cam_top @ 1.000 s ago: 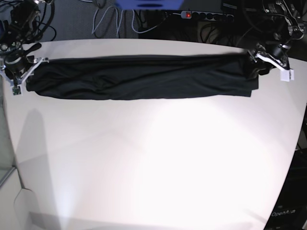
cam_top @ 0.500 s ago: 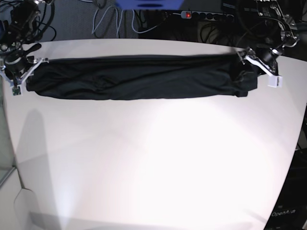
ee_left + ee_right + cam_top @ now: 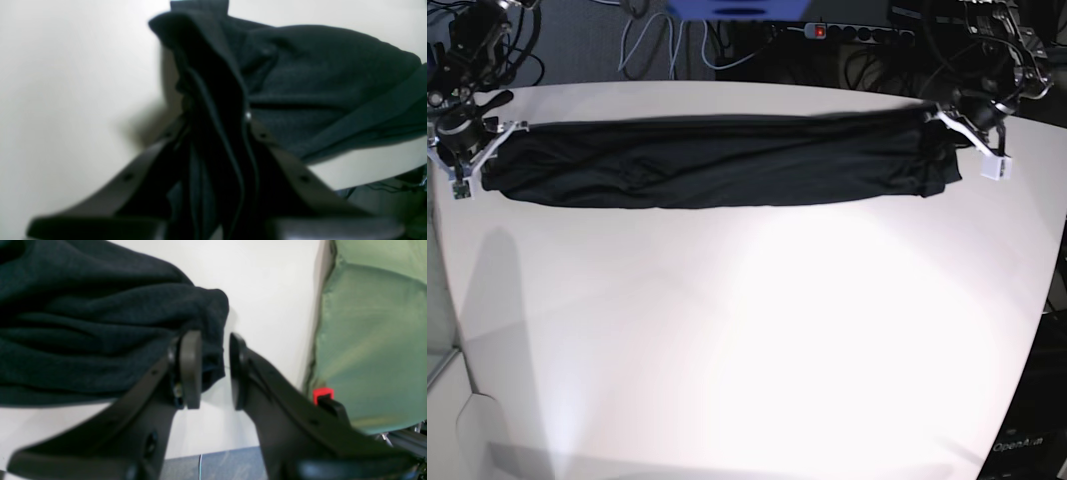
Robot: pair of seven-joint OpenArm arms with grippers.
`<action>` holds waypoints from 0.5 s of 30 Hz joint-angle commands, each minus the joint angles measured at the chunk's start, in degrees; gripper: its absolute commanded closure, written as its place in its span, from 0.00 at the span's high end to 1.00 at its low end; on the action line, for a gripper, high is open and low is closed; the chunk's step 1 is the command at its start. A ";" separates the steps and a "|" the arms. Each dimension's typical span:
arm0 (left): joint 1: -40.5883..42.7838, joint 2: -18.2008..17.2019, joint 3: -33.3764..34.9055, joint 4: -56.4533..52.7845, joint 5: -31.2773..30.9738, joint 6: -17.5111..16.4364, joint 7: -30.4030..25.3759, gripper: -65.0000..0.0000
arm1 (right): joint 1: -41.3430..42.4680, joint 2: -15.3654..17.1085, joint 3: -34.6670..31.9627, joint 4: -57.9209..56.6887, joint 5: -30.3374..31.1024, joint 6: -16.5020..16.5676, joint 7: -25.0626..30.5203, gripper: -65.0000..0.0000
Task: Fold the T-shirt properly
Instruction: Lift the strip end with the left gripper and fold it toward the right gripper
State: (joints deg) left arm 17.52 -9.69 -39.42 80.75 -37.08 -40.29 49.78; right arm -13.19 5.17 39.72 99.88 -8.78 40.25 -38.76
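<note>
Left gripper (image 3: 217, 140): jaws drawn in on a bunched fold of the T-shirt (image 3: 717, 162); in the left wrist view black fabric fills the space between the two dark fingers (image 3: 293, 173) and rises above them in a peaked ridge. Grip on the cloth confirmed. In the base view this gripper (image 3: 954, 140) sits at the shirt's end nearest the desk's far right corner, with the fabric there gathered and pulled up toward it.

Right gripper (image 3: 215, 370): jaws stand partly apart with a clear gap between the two round pads (image 3: 190, 370). One pad lies against the rounded end of the cloth; the other pad is clear of it, with pale desk showing in the gap. No fabric is pinched between them. In the base view this gripper (image 3: 472, 150) is at the shirt's opposite end, by the desk's far left corner.

T-shirt: plain black, rolled or folded into one long narrow band lying along the far edge of the white desk (image 3: 747, 330), running nearly from the left edge to the right edge. Mild wrinkles along its length.

Surroundings: a power strip (image 3: 857, 32) with a red switch and loose cables (image 3: 652, 45) lie beyond the desk's far edge. A green surface (image 3: 373, 333) shows past the desk's edge in the right wrist view
</note>
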 commanded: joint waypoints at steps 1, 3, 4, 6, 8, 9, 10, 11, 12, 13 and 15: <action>0.28 -0.55 -0.10 1.32 0.82 0.29 1.34 0.00 | 0.31 0.68 0.23 1.09 0.29 -0.25 1.01 0.26; 0.28 -0.20 -0.19 4.13 0.82 0.29 1.08 0.00 | 0.14 0.68 0.23 1.09 0.29 -0.25 1.01 0.26; 0.28 -0.11 -0.54 5.62 0.82 0.29 1.34 0.00 | 0.14 0.59 0.23 1.09 0.29 -0.25 1.01 0.26; 0.37 1.47 -1.15 9.32 0.99 0.29 1.34 0.00 | 0.14 0.59 0.23 1.09 0.29 -0.25 1.01 0.26; 0.46 2.70 -1.94 12.92 1.26 0.29 1.43 0.00 | 0.14 0.59 0.23 1.09 0.29 -0.25 1.01 0.26; 0.46 3.23 -2.12 14.85 1.26 0.29 1.43 0.00 | 0.14 0.59 0.23 1.09 0.29 -0.25 1.01 0.26; 0.46 3.76 -2.12 16.79 1.17 0.29 1.43 0.00 | 0.22 0.59 0.14 1.09 0.29 -0.25 1.01 0.26; 0.64 4.37 -2.12 18.55 1.17 0.29 1.52 0.00 | 0.22 0.59 0.14 1.09 0.29 -0.25 1.01 0.26; 0.64 4.90 -2.03 20.04 1.34 0.29 1.96 0.00 | 0.22 0.59 0.14 1.09 0.29 -0.25 1.01 0.26; 0.55 5.43 -2.03 21.36 1.34 0.29 3.10 0.00 | 0.22 0.59 0.14 1.09 0.29 -0.25 1.01 0.26; 0.28 6.22 -2.03 23.12 1.34 0.29 5.47 0.00 | 0.22 0.59 0.14 1.09 0.29 -0.25 1.01 0.26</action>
State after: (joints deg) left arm 18.02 -2.96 -41.15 102.87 -34.85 -39.68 56.42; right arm -13.23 4.91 39.68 99.88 -8.78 40.23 -38.76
